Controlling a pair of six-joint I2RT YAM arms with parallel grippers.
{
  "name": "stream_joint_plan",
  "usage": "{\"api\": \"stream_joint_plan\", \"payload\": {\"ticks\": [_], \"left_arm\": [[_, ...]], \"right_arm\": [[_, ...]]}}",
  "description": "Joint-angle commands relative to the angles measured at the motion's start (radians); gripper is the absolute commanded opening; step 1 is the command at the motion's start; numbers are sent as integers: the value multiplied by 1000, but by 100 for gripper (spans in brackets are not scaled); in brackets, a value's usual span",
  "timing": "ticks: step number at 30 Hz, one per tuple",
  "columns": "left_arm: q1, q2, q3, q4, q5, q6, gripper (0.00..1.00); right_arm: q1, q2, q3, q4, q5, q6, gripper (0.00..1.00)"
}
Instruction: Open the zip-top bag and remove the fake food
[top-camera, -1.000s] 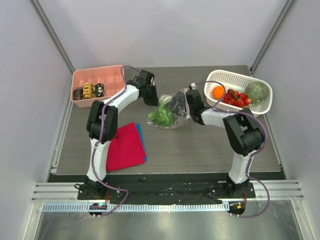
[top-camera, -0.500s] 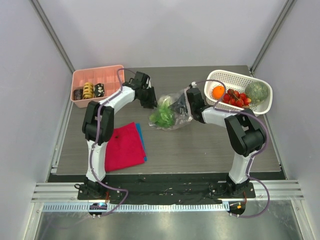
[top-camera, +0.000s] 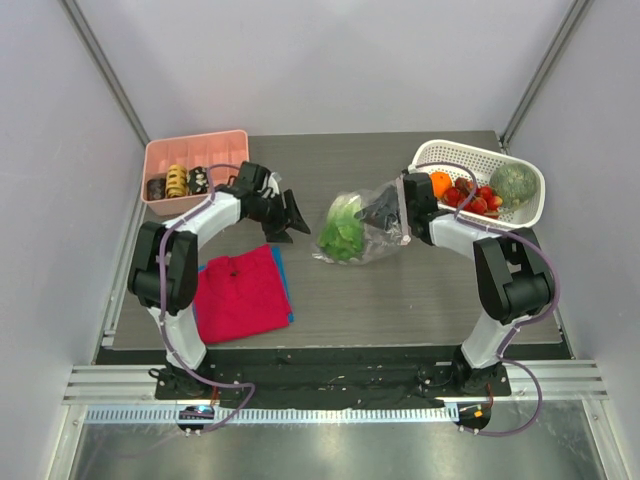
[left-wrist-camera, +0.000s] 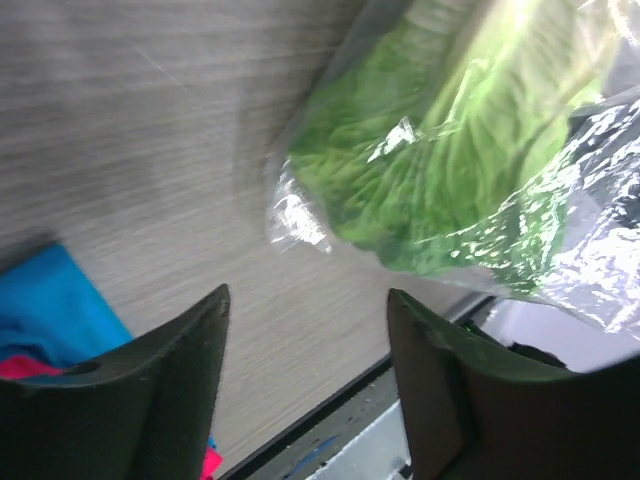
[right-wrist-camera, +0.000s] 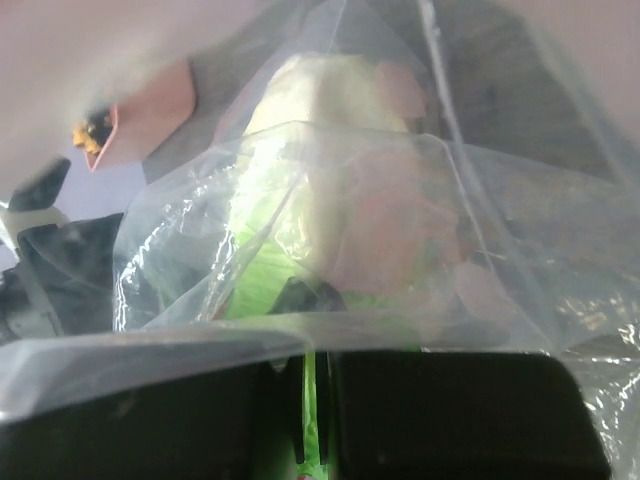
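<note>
At the far left of the grey wood-grain worktop (top-camera: 400, 290) stands a pink compartmented plastic tray (top-camera: 195, 140) holding small rolls. Nearer the arm bases, a red cloth (top-camera: 240, 295) lies over a blue one. The left claw (top-camera: 290, 228) hangs just beyond the cloth with its fingers spread and nothing between them. At centre is the clear, crinkly plastic zip-top bag (top-camera: 365, 225), its right end raised and its left end sagging toward the worktop. A green leafy plastic vegetable (top-camera: 343, 232) is inside it. The right claw (top-camera: 388, 208) is pressed together inside the raised end, reaching in through the mouth. At the far right, a white lattice plastic basket (top-camera: 478, 152) holds an orange ball (top-camera: 441, 184), red berries (top-camera: 475, 196) and a round green vegetable (top-camera: 513, 183). The film will probably handle as light, limp and slippery, so a mid-panel pinch may slide or stretch it. Take hold at the stiffer mouth edge, one claw per lip. The zip is parted.
</note>
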Motion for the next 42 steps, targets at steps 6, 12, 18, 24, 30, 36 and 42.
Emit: {"api": "stream_joint_plan", "payload": {"ticks": [6,12,18,24,30,36,42], "left_arm": [[-4,32,-102,372,265,-117,61],[-4,6,-129,299,234,-7,60],[-30,3,-154,308,251,7,65],[-47,67,-151,328,259,-14,63],[-47,115,-91,330,207,-22,40],[-34,124,-16,148,18,44,0],[-2,71,-48,128,-128,-5,0]], "right_arm": [[-22,-101,-21,34,-141,31,1],[-69,-100,-41,41,-178,52,1],[-92,-72,-30,98,-219,120,1],[-103,-50,-27,149,-238,184,1],[-106,-60,-26,146,-252,193,1],[-111,-116,5,17,-230,134,1],[-111,-169,68,-261,-164,-47,1]]}}
